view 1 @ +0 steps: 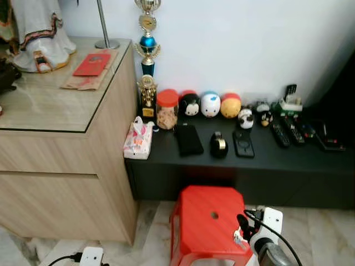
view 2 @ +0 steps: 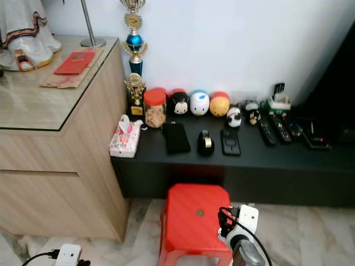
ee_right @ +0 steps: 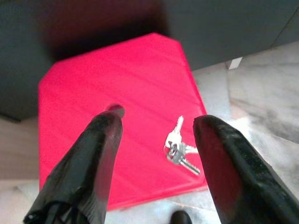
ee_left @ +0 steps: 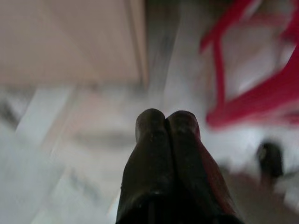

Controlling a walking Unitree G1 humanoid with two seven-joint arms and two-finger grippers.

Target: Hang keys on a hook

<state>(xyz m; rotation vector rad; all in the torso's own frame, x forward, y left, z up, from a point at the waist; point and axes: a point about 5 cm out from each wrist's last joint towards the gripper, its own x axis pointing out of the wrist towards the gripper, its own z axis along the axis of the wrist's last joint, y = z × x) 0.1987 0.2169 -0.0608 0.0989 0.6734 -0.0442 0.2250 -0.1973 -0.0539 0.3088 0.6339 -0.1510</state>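
Right wrist view shows the right gripper (ee_right: 156, 135) with jaws apart, hovering over a red stool (ee_right: 93, 79); the keys (ee_right: 179, 149) lie on the stool's top near one corner, between the two fingers and untouched. Left wrist view shows the left gripper (ee_left: 166, 123) with jaws together, low over the blurred floor (ee_left: 70, 149). Behind the stool, a dark shelf (view 1: 266, 160) carries toys, remotes and a jar (view 1: 167, 108), beside a wooden cabinet (view 1: 61, 160)
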